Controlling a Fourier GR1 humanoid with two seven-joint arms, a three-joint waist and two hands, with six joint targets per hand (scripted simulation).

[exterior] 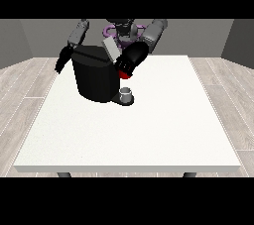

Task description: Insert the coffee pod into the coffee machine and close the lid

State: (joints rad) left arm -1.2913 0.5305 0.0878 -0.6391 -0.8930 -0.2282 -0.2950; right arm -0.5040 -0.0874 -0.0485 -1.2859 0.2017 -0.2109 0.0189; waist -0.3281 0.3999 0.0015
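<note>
The black coffee machine stands on the table's far left part. Its grey lid is tilted up and open. The hand at the view's right is at the machine's upper right side, just below the lid, and hides what lies under it. A red thing at the machine shows right under this hand. A small grey thing stands on the machine's low front base. The hand at the view's left hangs beside the machine's left side, off the table's far edge, fingers relaxed and holding nothing.
The white table stretches wide towards the camera and to the right of the machine. The robot's torso rises behind the machine. Wooden floor surrounds the table.
</note>
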